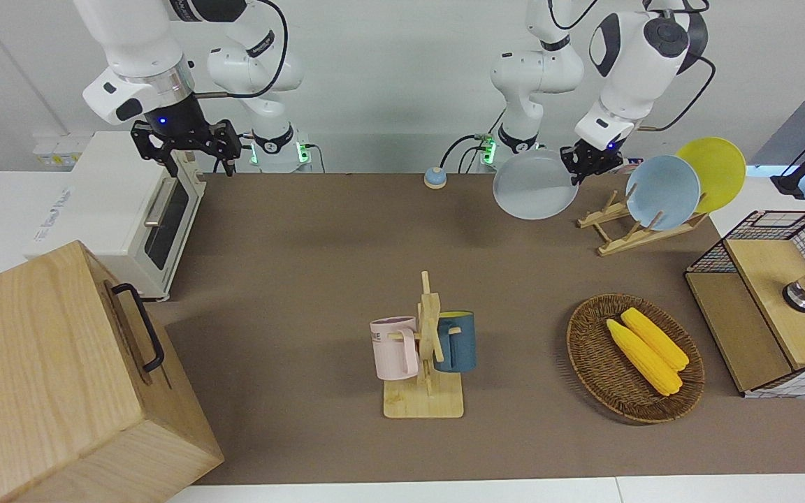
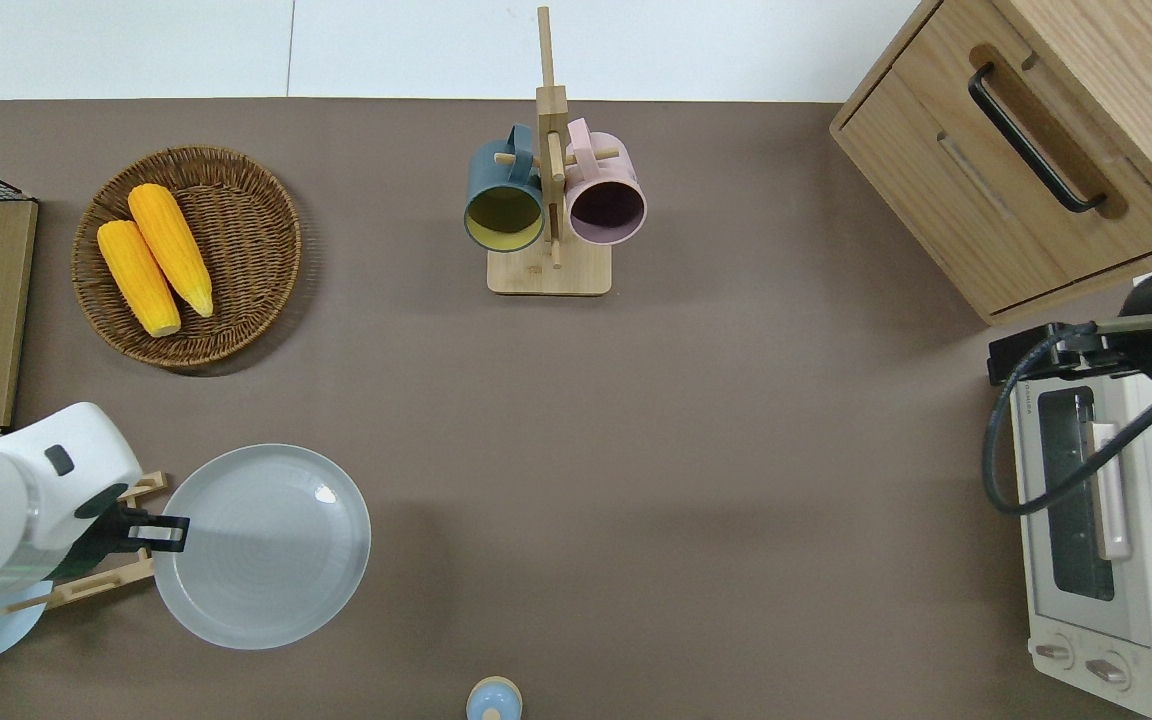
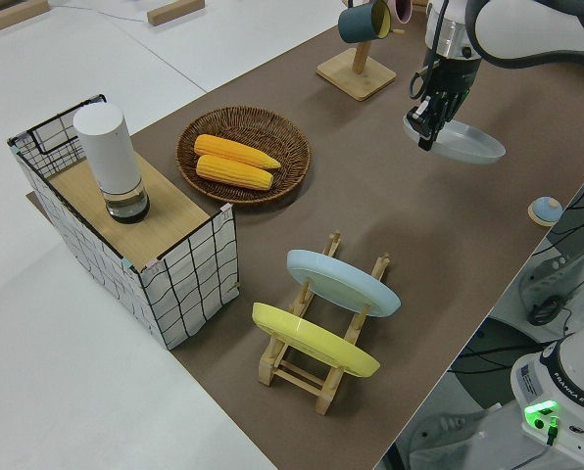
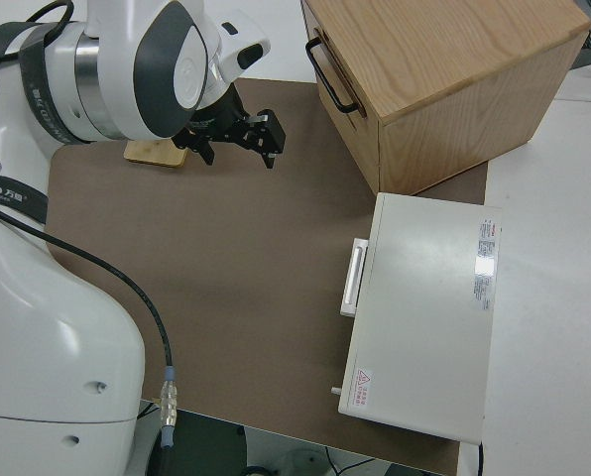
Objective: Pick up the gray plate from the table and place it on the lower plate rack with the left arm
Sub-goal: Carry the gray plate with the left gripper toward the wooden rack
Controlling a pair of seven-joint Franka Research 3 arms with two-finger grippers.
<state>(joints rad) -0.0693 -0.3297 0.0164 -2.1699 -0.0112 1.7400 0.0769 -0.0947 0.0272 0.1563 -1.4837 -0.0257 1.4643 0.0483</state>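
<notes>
One arm is working: the left gripper (image 2: 168, 532) is pinching the gray plate (image 2: 261, 545) by its rim, holding it above the brown table (image 2: 636, 450) beside the plate rack (image 1: 626, 230); the right arm is parked.

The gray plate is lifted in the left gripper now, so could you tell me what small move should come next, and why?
Probably carry it sideways toward the lower plate rack and start tilting it. The left gripper pinches the gray plate by its rim, nearly flat and off the table, beside the rack's free low end. The light blue plate and yellow plate fill the higher slots. The right arm is parked.
</notes>
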